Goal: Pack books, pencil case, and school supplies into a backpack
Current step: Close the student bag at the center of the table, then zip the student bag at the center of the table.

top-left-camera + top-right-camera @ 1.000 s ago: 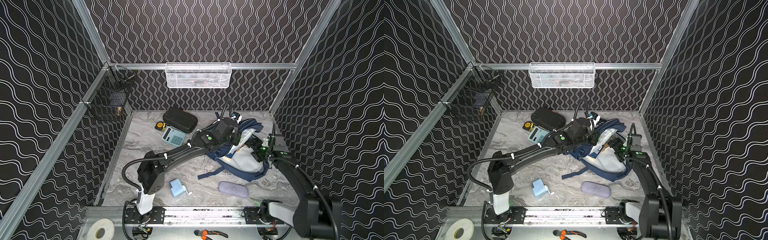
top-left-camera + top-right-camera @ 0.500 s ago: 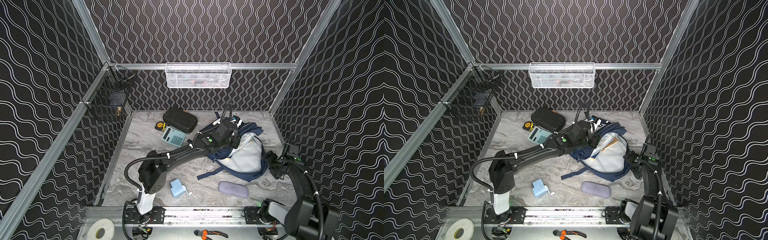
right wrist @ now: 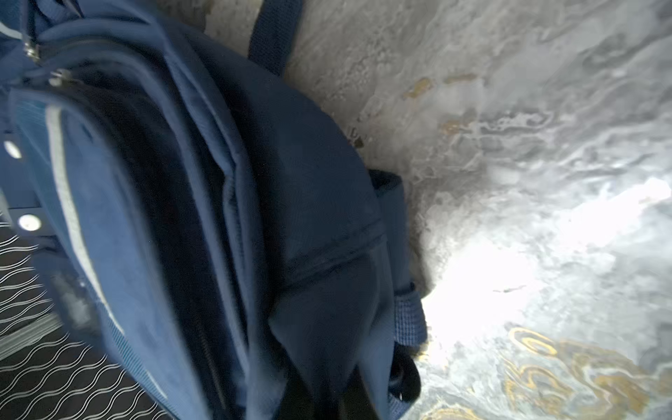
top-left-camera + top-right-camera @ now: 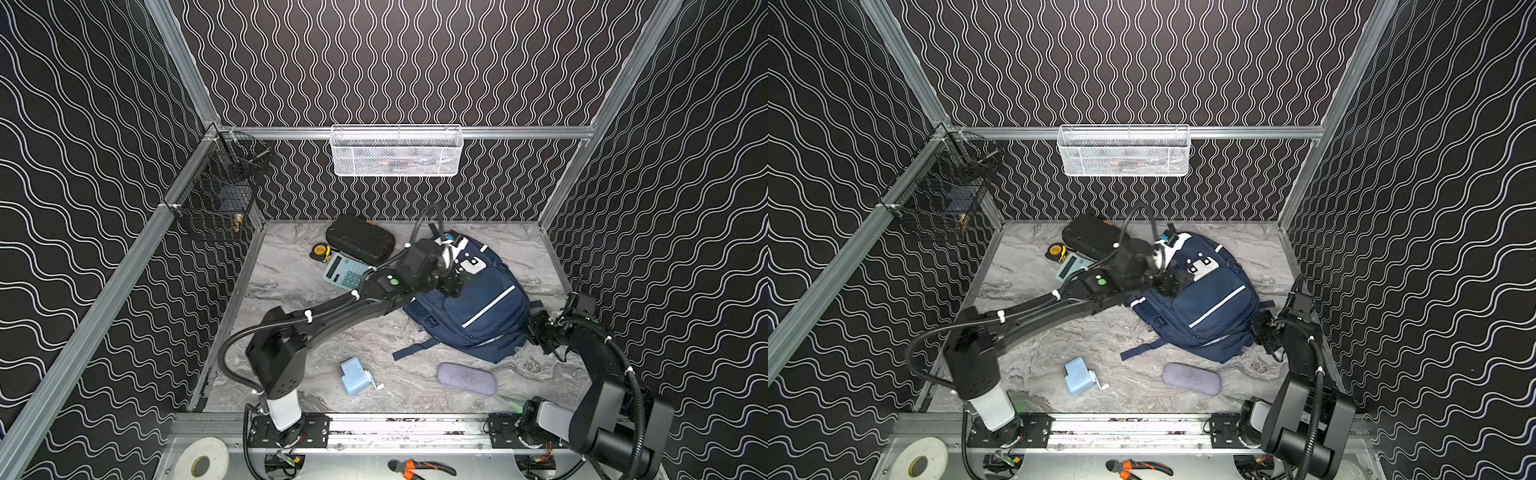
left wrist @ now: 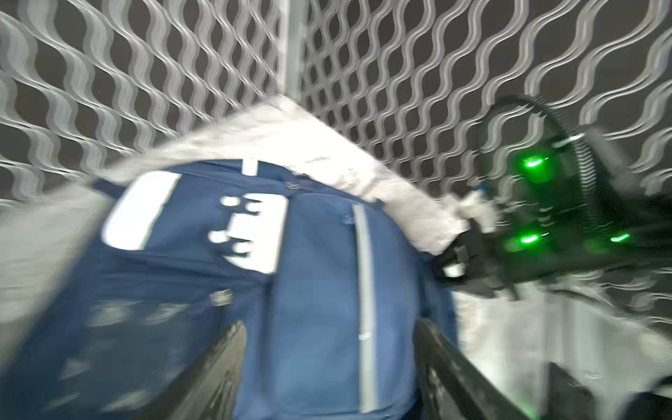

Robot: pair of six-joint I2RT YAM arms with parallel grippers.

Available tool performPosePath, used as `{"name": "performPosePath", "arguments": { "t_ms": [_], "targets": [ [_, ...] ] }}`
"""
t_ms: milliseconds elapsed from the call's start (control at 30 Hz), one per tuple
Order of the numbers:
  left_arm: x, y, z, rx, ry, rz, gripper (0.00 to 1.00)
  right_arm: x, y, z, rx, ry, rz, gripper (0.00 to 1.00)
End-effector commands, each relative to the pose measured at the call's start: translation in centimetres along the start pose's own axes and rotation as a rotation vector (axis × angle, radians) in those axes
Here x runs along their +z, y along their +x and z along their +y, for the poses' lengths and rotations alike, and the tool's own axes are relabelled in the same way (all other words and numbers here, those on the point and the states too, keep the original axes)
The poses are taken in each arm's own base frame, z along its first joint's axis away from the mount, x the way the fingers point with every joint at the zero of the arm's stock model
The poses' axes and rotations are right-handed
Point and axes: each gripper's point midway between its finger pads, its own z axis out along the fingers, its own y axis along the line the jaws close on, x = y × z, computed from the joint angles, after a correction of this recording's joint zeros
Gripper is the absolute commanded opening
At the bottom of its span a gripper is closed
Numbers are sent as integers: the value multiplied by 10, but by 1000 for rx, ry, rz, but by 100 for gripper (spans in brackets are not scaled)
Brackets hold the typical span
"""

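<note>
grey marble tabletop [image 4: 291,299]: backpack [image 4: 478,316] lies right of centre, pencil case [image 4: 466,379] below it. left gripper [image 5: 329,327] fingers apart over the backpack; right gripper [image 4: 534,332] fingers together at its lower-right edge.

No word, number or brand can be read: the white patch [image 5: 269,225] on the backpack [image 4: 478,316] bears only dark blot-like shapes, and any marks on the calculator [image 4: 345,272] and the tape measure [image 4: 320,251] are too small to make out.
</note>
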Motion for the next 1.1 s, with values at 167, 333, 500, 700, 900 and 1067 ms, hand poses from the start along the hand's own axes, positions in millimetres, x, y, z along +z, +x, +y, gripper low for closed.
{"name": "performPosePath", "arguments": {
  "t_ms": [167, 333, 500, 700, 900, 1067],
  "targets": [
    [-10, 91, 47, 497, -105, 122, 71, -18, -3, 39, -10, -117, 63, 0],
    [-5, 152, 47, 755, -13, 219, 69, -29, -6, 65, -13, -189, 109, 0],
    [-12, 170, 43, 840, 93, 186, 70, -35, -8, 78, -29, -219, 130, 0],
    [-13, 189, 51, 913, 115, 198, 70, -36, -7, 78, -35, -224, 132, 0],
    [-3, 174, 50, 969, 57, 113, 70, -35, -4, 80, -32, -242, 147, 0],
    [12, 175, 52, 997, 39, 126, 68, -36, -4, 81, -34, -248, 152, 0]
  ]
}}
